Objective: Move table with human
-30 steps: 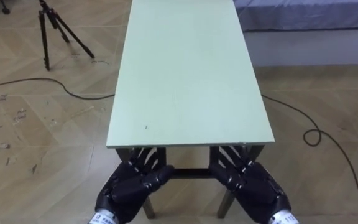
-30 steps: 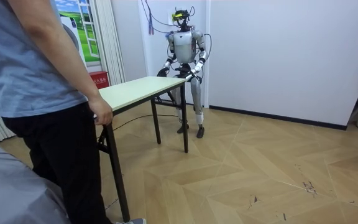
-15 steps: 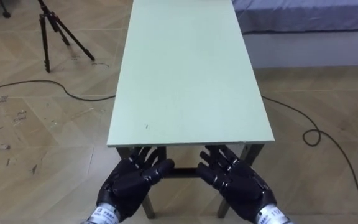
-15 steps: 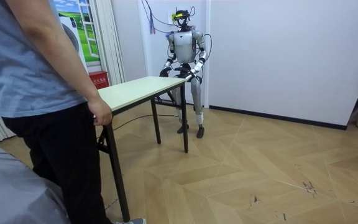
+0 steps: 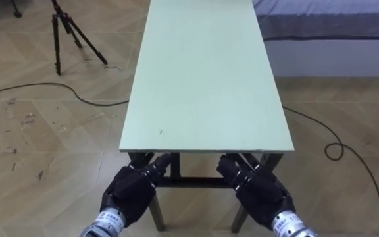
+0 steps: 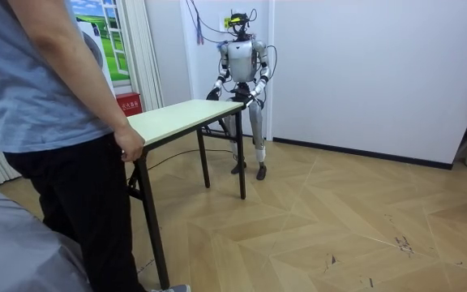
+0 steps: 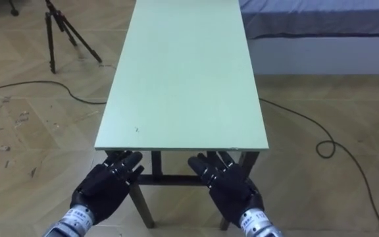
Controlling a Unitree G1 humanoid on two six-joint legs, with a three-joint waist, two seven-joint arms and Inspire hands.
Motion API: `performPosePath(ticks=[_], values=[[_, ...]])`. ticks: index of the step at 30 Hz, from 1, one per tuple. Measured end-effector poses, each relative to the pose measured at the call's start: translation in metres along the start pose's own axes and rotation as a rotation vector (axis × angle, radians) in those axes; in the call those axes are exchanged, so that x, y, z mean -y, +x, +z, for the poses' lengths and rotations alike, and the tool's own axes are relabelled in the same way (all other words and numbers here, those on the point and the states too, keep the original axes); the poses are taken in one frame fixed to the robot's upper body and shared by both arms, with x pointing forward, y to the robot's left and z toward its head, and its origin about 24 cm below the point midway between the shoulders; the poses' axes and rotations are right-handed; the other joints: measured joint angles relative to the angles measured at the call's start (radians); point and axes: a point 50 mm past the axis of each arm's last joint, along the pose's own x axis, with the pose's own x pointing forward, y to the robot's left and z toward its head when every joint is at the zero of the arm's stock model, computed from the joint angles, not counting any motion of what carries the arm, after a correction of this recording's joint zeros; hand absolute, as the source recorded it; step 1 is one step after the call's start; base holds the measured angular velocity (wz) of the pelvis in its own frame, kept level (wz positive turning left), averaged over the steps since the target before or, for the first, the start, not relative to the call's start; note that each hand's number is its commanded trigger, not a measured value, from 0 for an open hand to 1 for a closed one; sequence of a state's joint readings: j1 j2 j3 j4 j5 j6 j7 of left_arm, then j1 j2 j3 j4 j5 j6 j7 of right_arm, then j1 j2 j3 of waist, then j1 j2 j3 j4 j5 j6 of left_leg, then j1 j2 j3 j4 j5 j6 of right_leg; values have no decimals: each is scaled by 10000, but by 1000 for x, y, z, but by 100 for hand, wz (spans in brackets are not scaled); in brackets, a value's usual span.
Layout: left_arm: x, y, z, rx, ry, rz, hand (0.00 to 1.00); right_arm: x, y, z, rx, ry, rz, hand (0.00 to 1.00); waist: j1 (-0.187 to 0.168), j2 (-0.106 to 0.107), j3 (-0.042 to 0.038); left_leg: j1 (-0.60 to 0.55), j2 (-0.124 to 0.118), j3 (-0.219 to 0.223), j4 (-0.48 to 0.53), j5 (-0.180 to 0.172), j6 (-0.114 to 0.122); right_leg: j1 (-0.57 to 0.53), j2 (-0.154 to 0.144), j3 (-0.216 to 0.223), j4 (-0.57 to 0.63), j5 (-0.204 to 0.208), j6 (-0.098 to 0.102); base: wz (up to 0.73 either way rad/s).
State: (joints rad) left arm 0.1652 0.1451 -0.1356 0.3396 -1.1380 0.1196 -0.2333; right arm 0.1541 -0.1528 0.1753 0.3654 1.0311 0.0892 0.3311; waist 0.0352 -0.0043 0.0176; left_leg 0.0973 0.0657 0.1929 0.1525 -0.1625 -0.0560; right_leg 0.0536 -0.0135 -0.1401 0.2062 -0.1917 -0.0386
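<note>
A long table [image 5: 206, 79] with a pale green top and dark legs stretches away from me. Both my hands are held low at its near end, palms inward, fingers bent and close together. The fingertips of the left hand [image 5: 131, 191] and the right hand [image 5: 258, 191] reach just under the near edge. In the right eye view the left hand [image 7: 104, 187] and right hand [image 7: 227, 186] flank the dark crossbar. In the room view I stand at the table's [image 6: 177, 118] far end, and a person in a blue shirt grips the near end with one hand [image 6: 128, 146].
A black tripod [image 5: 68, 33] stands on the wooden floor to the table's left, with a dark cable [image 5: 45, 89] lying near it. A bed [image 5: 334, 26] lies to the right of the table's far end, and another cable [image 5: 334, 148] loops on the floor below it.
The eye view has shifted slightly, so the camera moved. My hands stay at the near edge; the right hand has moved a little inward. Nothing has visibly moved in the room view.
</note>
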Motion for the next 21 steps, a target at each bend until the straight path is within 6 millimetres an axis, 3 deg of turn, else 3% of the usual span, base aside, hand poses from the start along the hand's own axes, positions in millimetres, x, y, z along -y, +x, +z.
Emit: performPosePath(ticks=[13,21], values=[[-3,2,-5,-269,-2648,171,0,-4,5,4,508,2820,34,0,3,82,-22,-65,-10,81,67,0,0,-15,6,6,-18,-8,9,-2],[-1,3,-7,-316,-2914,101,0,-6,8,8,811,3808,-114,0,-10,197,-16,-31,-8,61,65,0,0,17,1,-24,-14,-2,8,0]])
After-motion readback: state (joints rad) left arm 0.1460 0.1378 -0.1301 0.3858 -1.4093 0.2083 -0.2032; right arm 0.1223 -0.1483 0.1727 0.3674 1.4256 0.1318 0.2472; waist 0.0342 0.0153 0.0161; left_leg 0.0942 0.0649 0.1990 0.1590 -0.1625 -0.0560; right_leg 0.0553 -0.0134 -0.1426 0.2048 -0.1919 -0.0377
